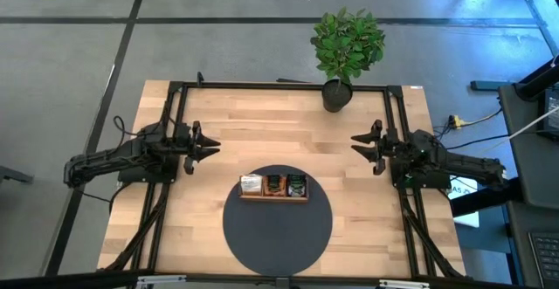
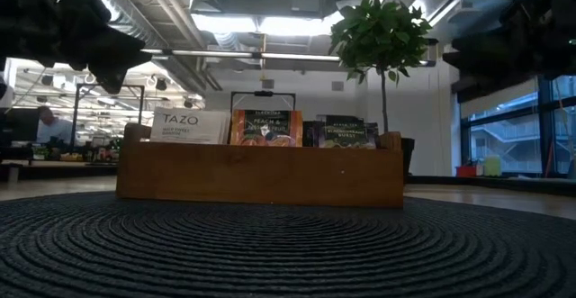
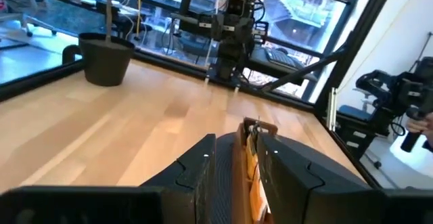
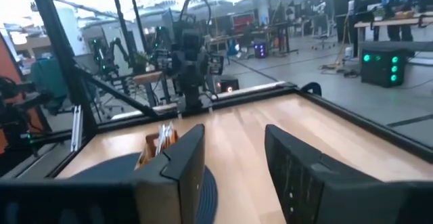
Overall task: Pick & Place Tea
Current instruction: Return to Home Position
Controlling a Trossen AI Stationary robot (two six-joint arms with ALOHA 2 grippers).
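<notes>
**Tea filed in its tray, both arms parked wide**

The tea sachets [image 2: 265, 127] stood upright in the wooden tray [image 2: 261, 174], sorted by colour: white packets in the left compartment, orange in the middle, dark ones on the right. Standing on edge, their labels faced outward and could be read from table height. The tray sat square on the far part of a round dark mat [image 1: 278, 232], near the middle of the table [image 1: 218, 114].

The left gripper [image 1: 213, 147] hovered well apart from the tray on the left side. Its fingers were parted by a narrow gap and held nothing. The right gripper [image 1: 355, 141] mirrored it on the right side, fingers spread wider and likewise empty. Both pointed inward across the table, a resting pose that judged by the filled tray suggested the sorting was finished. A potted plant [image 1: 347, 44] stood at the far edge, clear of both arms.
</notes>
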